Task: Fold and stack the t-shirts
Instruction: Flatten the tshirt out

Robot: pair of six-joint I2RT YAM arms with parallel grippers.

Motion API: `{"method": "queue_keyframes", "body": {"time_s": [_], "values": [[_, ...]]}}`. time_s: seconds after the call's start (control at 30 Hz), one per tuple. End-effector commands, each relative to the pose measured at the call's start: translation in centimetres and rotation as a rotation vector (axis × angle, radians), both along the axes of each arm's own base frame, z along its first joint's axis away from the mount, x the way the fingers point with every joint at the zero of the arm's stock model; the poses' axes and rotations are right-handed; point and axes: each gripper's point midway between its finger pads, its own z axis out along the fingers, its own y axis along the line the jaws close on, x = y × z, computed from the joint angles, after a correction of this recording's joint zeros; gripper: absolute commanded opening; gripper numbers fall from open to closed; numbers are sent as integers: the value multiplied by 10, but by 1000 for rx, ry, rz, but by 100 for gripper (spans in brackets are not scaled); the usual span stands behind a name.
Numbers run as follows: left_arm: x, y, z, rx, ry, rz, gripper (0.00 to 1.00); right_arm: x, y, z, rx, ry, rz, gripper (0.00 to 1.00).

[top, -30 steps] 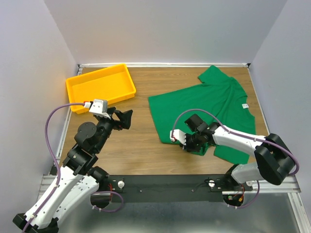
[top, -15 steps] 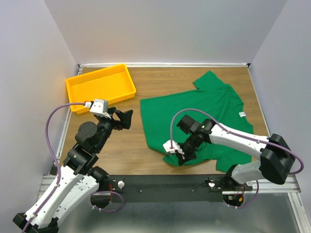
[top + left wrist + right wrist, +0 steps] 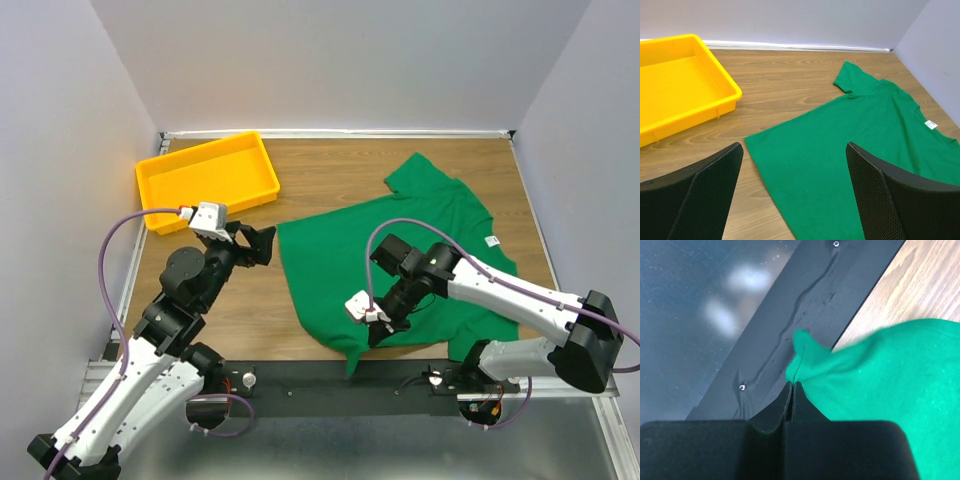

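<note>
Wooden tabletop (image 3: 300, 170), pale grey walls (image 3: 330, 60) on three sides. Clock face is the top view, with 12 at the far wall.

- Right gripper (image 3: 374, 325): fingers pressed together, clamped on a pinch of the green short-sleeved cloth t-shirt (image 3: 340, 250) at its 6 o'clock hem.
- The right wrist view confirms it. The jaws are closed flush, and a small peak of green cloth (image 3: 805, 352) sticks out just past the tips.
- Under that pinch is the black metal base rail (image 3: 805, 305). Wood shows at the 2 o'clock corner of that frame.
- From the top, one pointed corner of the shirt laps over the rail (image 3: 300, 378) at 6 o'clock, just beside the right gripper.
- The rest of the shirt lies mostly flat on the wood, from table centre out toward 3 o'clock.
- One sleeve points to 12–1 o'clock.
- The small white neck tag (image 3: 492, 241) sits at the shirt's 3 o'clock side.
- Left gripper (image 3: 262, 243): fingers spread wide, nothing between them. It sits at 9 o'clock of the shirt, near its edge and not touching it.
- Its wrist camera looks between the two black mesh-faced fingers (image 3: 715, 185) across the shirt (image 3: 840, 140) to the tag (image 3: 930, 124).
- Yellow rectangular plastic tray (image 3: 205, 175): 10 o'clock corner of the table, well apart from the shirt. It shows at 10 o'clock in the left wrist view (image 3: 680, 80).
</note>
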Motion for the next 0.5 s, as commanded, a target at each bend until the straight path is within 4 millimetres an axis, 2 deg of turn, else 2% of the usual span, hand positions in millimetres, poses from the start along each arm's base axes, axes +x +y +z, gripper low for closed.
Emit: {"method": "queue_keyframes", "body": {"time_s": [0.0,0.07,0.13,0.2,0.27,0.33,0.37,0.4,0.43,0.47], "values": [[5,-4,-9,-13,22,1,92,-7,-9,-7,-19,6,18,5],[7,-8,-13,-24,39,-10,91,2,-9,-12,-36,-40,-7,8],[12,-13,-22,-16,76,-11,91,15,-7,-16,-79,-68,-104,16],[17,-18,-30,-2,107,-19,92,29,-2,-13,-68,-102,-176,30],[19,-20,-36,6,130,-18,91,50,-2,-9,-62,-155,-262,39],[19,-20,-40,6,146,-17,92,71,-5,-2,-53,-193,-358,42],[19,-20,-42,2,153,-13,92,97,-11,5,-30,-217,-456,46],[18,-20,-45,-22,170,-7,92,112,-16,13,-21,-212,-553,57],[18,-19,-48,-41,181,5,92,161,-31,25,15,-273,-740,61],[18,-19,-51,-71,195,15,92,186,-43,30,26,-288,-867,66]]}}
